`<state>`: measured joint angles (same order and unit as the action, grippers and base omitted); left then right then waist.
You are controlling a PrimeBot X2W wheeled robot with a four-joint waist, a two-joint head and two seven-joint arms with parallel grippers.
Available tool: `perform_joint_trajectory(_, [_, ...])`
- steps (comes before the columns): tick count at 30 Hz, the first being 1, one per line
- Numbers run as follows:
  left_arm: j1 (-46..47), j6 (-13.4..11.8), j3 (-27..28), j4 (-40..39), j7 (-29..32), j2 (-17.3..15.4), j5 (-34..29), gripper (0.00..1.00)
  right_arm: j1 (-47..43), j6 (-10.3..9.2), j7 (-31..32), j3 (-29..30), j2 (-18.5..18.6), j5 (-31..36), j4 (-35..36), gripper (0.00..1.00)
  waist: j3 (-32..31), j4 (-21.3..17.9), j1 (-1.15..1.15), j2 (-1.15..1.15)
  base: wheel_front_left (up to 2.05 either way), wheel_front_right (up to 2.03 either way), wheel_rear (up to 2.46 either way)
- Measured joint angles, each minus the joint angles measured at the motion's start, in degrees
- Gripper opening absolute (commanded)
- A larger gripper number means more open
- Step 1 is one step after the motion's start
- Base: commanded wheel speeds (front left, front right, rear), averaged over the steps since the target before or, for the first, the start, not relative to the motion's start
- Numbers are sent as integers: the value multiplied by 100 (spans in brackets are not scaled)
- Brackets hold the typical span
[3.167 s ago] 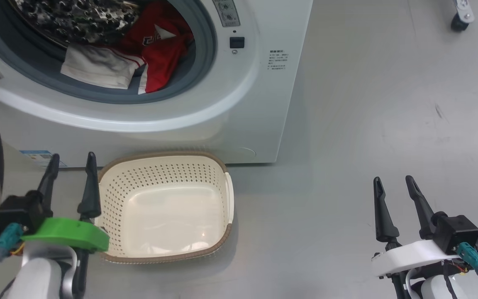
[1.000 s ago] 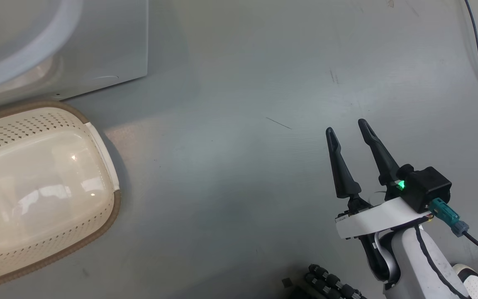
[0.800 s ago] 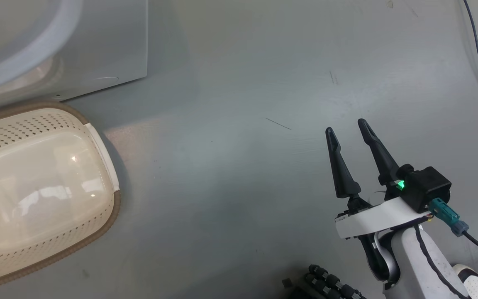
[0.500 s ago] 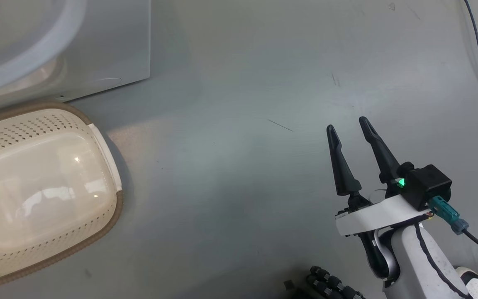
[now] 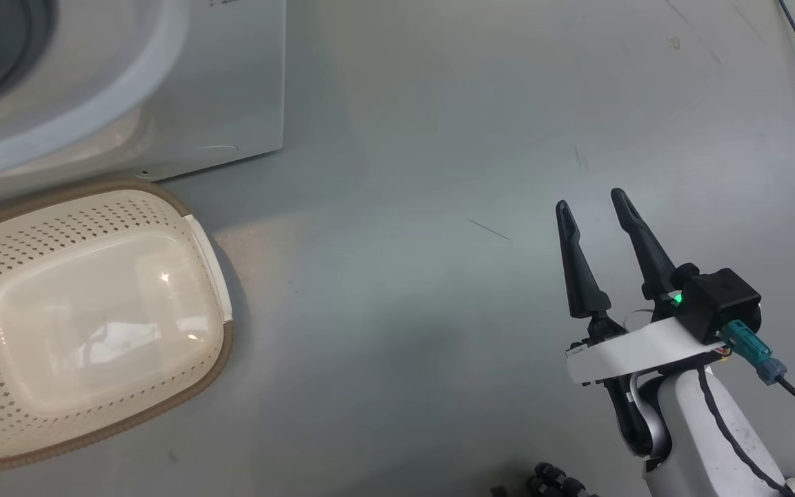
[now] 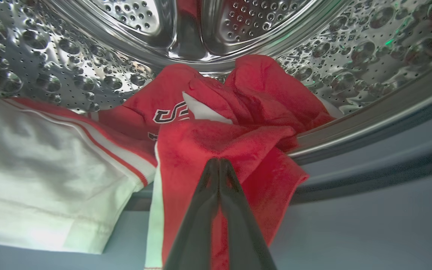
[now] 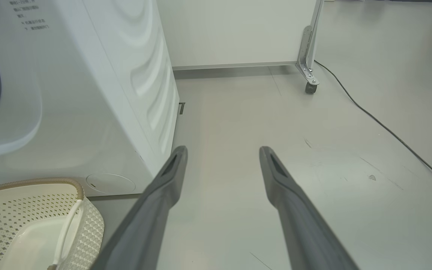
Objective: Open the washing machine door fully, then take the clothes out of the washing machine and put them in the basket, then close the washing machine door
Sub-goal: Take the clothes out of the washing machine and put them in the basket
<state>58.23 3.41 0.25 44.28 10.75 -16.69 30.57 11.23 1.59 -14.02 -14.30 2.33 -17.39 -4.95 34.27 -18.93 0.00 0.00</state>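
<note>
Inside the steel drum (image 6: 32, 56) of the washing machine (image 5: 218, 83), my left gripper (image 6: 219, 161) is shut on a fold of the red garment (image 6: 261, 93). The white garment with thin red stripes (image 6: 43, 161) lies to its left and hangs over the grey gasket. The cream basket (image 5: 221, 345) stands empty on the floor in front of the machine. My right gripper (image 5: 591, 200) hovers open over bare floor, well right of the basket, with nothing between its fingers (image 7: 173, 168). The washing machine door is out of view.
A black cable (image 7: 388, 131) runs across the grey floor at the right. A white panel on a castor leg (image 7: 308, 78) stands behind the machine. The machine's side wall (image 7: 148, 86) is well off to my right gripper's left.
My left gripper has gone from open to shut. The head camera has swung slightly toward the machine, so the basket and machine sit further right in the picture. My right gripper has stayed open and moved a little.
</note>
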Motion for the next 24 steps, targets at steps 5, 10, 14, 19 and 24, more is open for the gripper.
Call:
perform_joint_trajectory(5, [-128,101,-5,130,-267,158,63,0,0,0,0,74,1,41,-36,100,-159,148,0,0,0,0,0])
perform_joint_trajectory(10, [-367,185,-59,213,-524,223,63,0,0,1,-1,110,26,83,-83,100,-347,316,0,0,0,0,0])
perform_joint_trajectory(14, [-529,247,-177,253,-719,300,60,0,-2,2,-2,136,57,100,-125,100,-512,464,0,0,0,0,0])
perform_joint_trajectory(19, [-782,294,-282,260,-995,328,5,0,-9,11,-44,141,67,108,-202,100,-734,642,0,0,0,0,0])
perform_joint_trajectory(24, [-1034,309,-424,191,-1322,358,-54,0,-49,30,-43,158,70,132,-271,100,-970,794,0,0,0,0,0])
